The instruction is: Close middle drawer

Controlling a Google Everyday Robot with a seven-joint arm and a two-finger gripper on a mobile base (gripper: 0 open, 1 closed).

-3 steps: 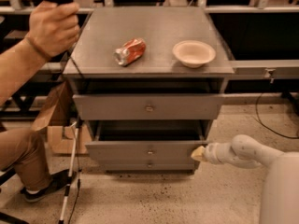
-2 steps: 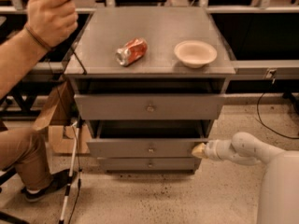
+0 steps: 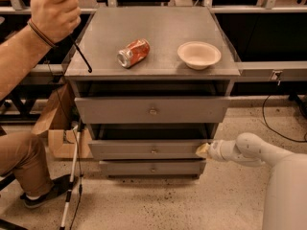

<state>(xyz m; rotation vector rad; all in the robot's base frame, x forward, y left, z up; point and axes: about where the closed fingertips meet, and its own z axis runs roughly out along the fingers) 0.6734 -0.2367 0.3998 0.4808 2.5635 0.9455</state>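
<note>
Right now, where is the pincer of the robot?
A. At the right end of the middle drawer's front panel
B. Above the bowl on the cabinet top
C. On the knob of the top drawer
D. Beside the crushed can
A: the pincer is at the right end of the front panel of the middle drawer, well below the bowl and the can on the cabinet top.

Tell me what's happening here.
The robot's end effector is at the right end of the front of the middle drawer, which sits partly pulled out of the grey cabinet. A crushed can and a bowl rest on top. A person's hand holds a thin black stick at the left.
</note>
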